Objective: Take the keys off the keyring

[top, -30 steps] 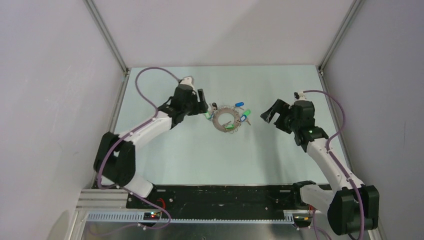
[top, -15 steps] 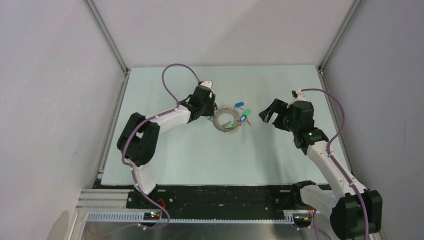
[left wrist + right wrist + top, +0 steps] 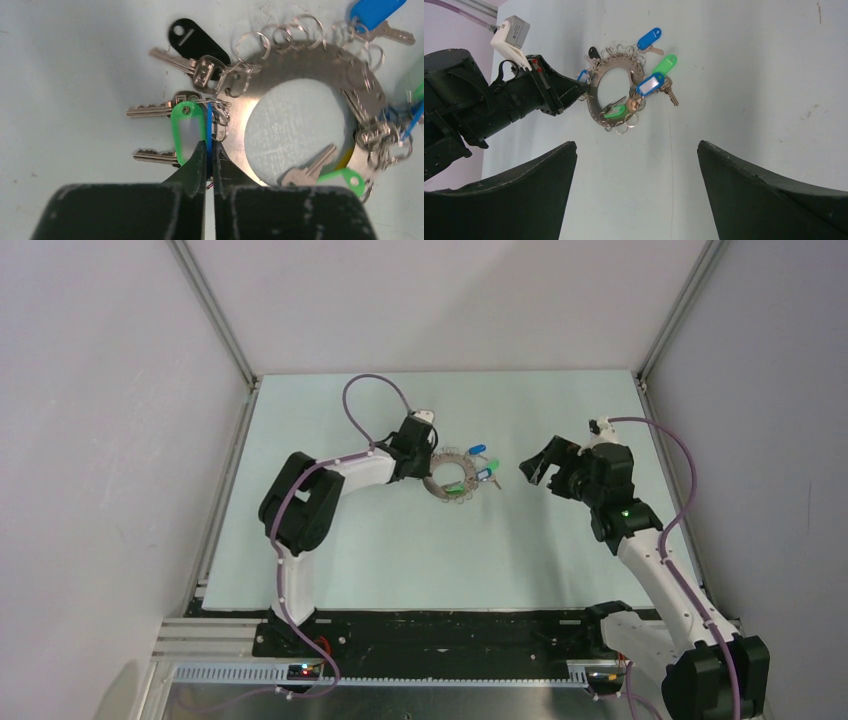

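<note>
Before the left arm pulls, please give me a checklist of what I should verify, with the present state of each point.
1. Left jaws shut on the blue tag: ok, they pinch its thin edge.
2. Only one tag gripped: ok, the green tag lies beside the jaws, outside them.
3. Right jaws open: ok, wide apart.
4. Keyring held down by the right jaws: not ok, they are apart from it, to its right.
5. Blue tag already free from the keyring: cannot tell, the left jaws hide that spot.
</note>
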